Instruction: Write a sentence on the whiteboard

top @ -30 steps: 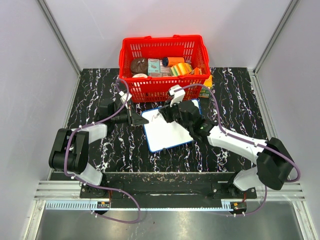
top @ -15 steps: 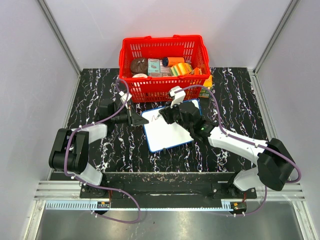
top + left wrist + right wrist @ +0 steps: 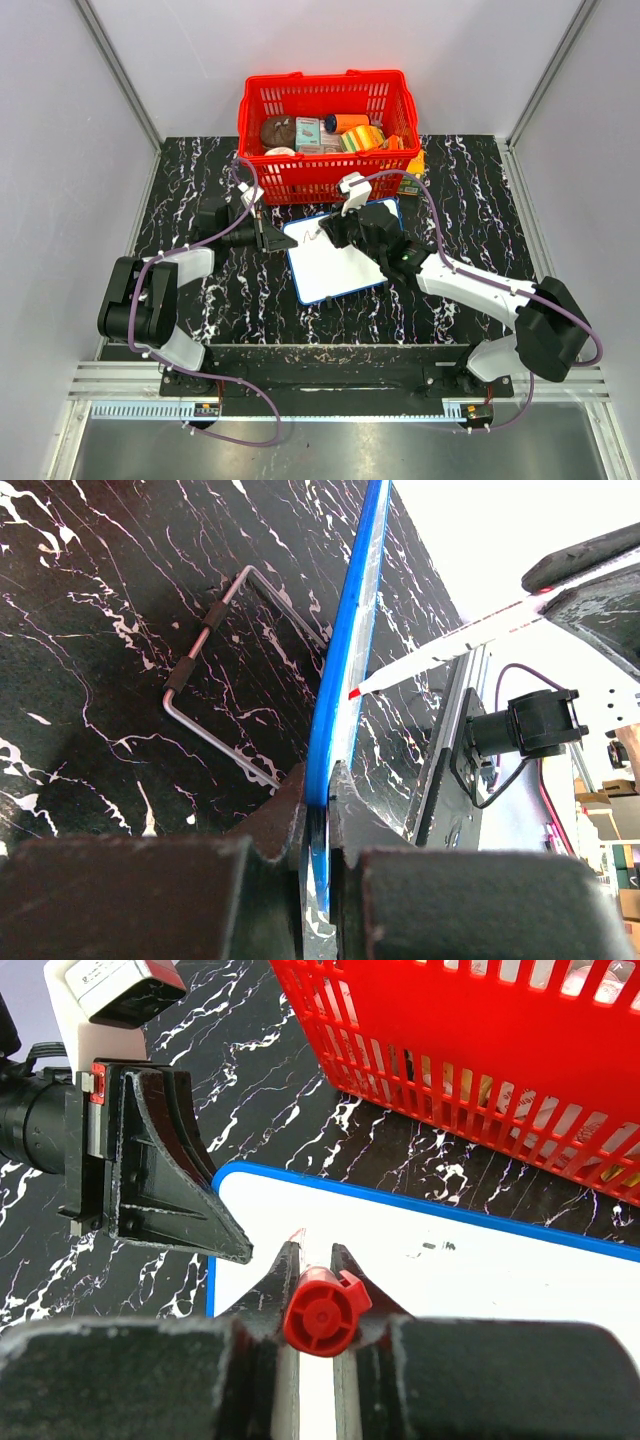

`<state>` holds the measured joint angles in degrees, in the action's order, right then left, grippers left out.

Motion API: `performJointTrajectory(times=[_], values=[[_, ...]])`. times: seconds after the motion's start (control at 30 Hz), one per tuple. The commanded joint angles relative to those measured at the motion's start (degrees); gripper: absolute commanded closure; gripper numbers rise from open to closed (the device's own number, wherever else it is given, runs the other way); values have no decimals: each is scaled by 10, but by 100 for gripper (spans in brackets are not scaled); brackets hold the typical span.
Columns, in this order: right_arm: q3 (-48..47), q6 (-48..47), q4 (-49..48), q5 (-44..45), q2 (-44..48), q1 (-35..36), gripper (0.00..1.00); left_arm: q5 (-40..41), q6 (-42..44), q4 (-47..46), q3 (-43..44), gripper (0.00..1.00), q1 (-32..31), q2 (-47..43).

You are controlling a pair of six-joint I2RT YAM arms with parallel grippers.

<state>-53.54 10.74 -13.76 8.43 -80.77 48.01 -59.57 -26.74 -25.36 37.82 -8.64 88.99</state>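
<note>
The whiteboard [image 3: 340, 265], white with a blue rim, stands tilted at the table's centre, in front of the red basket. My left gripper [image 3: 281, 241] is shut on its left rim [image 3: 322, 780]; the jaws pinch the blue edge from both sides. My right gripper [image 3: 326, 232] hovers over the board's far left corner, shut on a red-capped marker [image 3: 320, 1310]. The marker's white barrel slants down, and its red tip [image 3: 355, 693] meets the board. A short reddish stroke of the sentence [image 3: 296, 1232] shows beside my right fingers; the rest of the board [image 3: 480, 1280] is white apart from a small dark smudge.
The red basket [image 3: 325, 95], full of small items, stands just behind the board, with a yellow-orange package [image 3: 414, 163] at its right corner. A bent metal wire stand behind the board props it up on the black marbled table. Grey walls close in left, right and back.
My right gripper with the marker has shifted slightly over the board's far left corner. The left arm has stayed put, still clamped on the rim.
</note>
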Motion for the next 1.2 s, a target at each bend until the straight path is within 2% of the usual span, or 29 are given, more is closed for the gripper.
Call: performJointTrajectory(times=[0.0, 0.93, 1.17], values=[[-3, -13, 9, 44, 11, 2, 100, 54, 68, -4, -7, 100, -3, 7], [-46, -20, 5, 94, -3, 2, 100, 53, 68, -4, -7, 100, -3, 7], [-30, -19, 2, 62, 26, 2, 100, 54, 68, -4, -7, 100, -3, 7]])
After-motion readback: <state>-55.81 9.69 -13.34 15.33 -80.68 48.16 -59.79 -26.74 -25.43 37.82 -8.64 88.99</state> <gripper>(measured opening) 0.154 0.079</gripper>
